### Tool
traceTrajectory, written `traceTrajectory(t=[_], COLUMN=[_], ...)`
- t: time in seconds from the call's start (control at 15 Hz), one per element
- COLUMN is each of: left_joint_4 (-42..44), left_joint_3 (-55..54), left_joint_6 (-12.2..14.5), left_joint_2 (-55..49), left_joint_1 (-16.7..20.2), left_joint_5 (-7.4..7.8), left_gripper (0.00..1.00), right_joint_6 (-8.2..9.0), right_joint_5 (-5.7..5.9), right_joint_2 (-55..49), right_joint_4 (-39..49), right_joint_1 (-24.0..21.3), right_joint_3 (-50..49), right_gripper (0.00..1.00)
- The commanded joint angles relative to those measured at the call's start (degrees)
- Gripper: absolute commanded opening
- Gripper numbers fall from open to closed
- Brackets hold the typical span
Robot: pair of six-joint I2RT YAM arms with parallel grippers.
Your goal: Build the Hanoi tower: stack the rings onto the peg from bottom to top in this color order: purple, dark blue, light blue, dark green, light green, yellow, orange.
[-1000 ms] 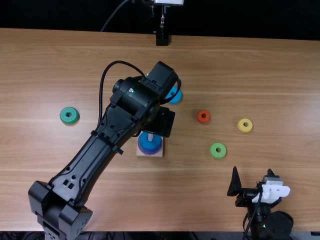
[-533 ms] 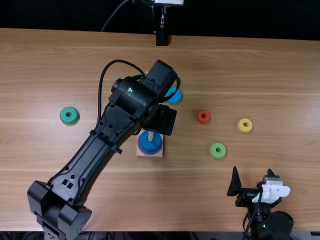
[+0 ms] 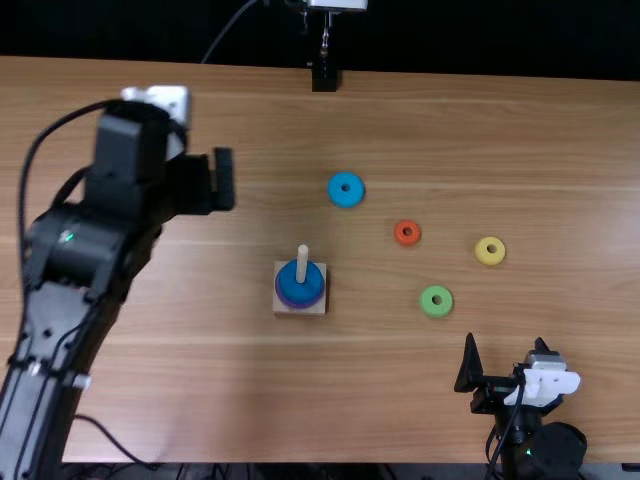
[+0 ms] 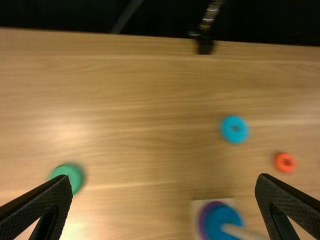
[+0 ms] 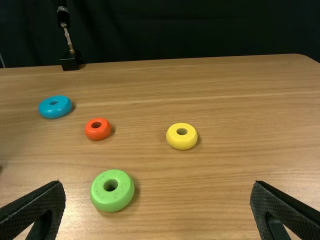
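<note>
- One right tool point(image 3: 505, 340), lower right, wide open, empty.
- Light green ring point(image 3: 436, 310), right of centre, on the counter point(image 3: 380, 400).
- Dark blue ring point(image 3: 298, 294) over purple ring point(image 4: 203, 219), round the central peg point(image 3: 302, 264).
- Yellow ring point(image 3: 482, 256), right; orange ring point(image 3: 407, 241) left of it.
- Dark green ring point(image 4: 73, 176), well apart from the peg.
- Light blue ring point(image 3: 346, 200), upper centre.
- Left tool point(image 3: 215, 181), upper left, wide open, empty.

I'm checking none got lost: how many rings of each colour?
Purple ring: 1
Dark blue ring: 1
Light blue ring: 1
Dark green ring: 1
Light green ring: 1
Yellow ring: 1
Orange ring: 1
Total: 7
</note>
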Motion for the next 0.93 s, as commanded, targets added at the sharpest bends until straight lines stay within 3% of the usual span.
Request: traceTrajectory(t=[0.0,0.2,0.33,0.4,0.6,0.87], left_joint_4=[2.8,16.1,21.7,22.1,22.3,27.8], left_joint_3=[-10.2,-31.4,-42.3,-47.1,-61.7,-78.2], left_joint_6=[1.9,1.9,2.4,4.1,12.6,13.6], left_joint_2=[-6.8,-22.8,-33.8,-39.1,-52.4,-68.2], left_joint_1=[3.6,8.1,8.3,8.6,9.0,9.6], left_joint_5=[0.41,2.41,2.41,2.52,2.52,2.73], left_gripper=[1.00,1.00,1.00,1.00,1.00,1.00], right_joint_6=[-0.11,-0.11,-0.11,-0.11,-0.11,-0.11], right_joint_5=[-0.19,-0.19,-0.19,-0.19,-0.19,-0.19], right_joint_2=[-0.7,-0.7,-0.7,-0.7,-0.7,-0.7], right_joint_4=[-2.4,-2.4,-2.3,-2.3,-2.4,-2.3], right_joint_1=[-0.9,-0.9,-0.9,-0.9,-0.9,-0.9], right_joint_3=[-4.3,-4.3,-4.3,-4.3,-4.3,-4.3], right_gripper=[1.00,1.00,1.00,1.00,1.00,1.00])
